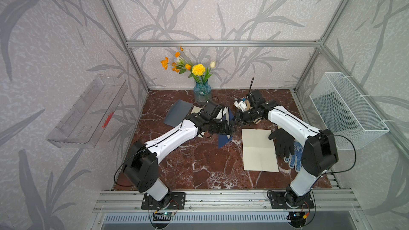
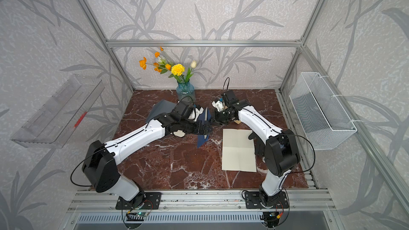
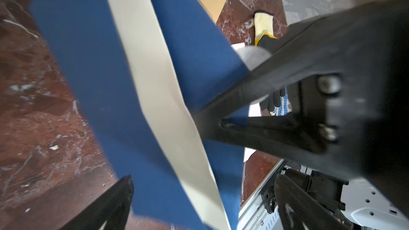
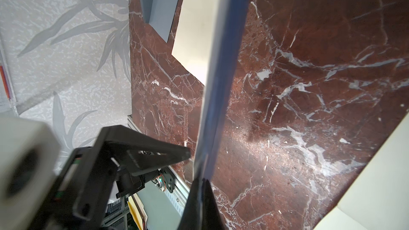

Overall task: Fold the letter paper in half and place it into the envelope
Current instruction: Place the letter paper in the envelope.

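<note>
Envelope [image 1: 222,142] steeply tilted, long axis front-to-back, tight in right pincer [image 4: 201,183]; left pincer [image 3: 204,178] open

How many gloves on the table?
2. Black glove overlaps the creased sheet's right edge; blue-dotted glove lies partly under the black one. More may be hidden.

Centre: I have the envelope [image 1: 223,141] up on edge mid-table between my two arms, pinched in the right gripper [image 4: 200,186].
Inside: the letter paper [image 3: 155,74] sits between the envelope's two walls.
Back: the vase of flowers [image 1: 201,92] stands at the rear wall, behind the envelope.
Back left: a second envelope [image 1: 178,112] lies flat, partly under my left arm.
Front right: the creased sheet [image 1: 259,149] lies flat; a glove [image 1: 282,141] overlaps its right edge, with another glove [image 1: 295,155] just right of that.
Walls: shelf [image 1: 86,111] on the left, wire basket [image 1: 347,109] on the right.
</note>
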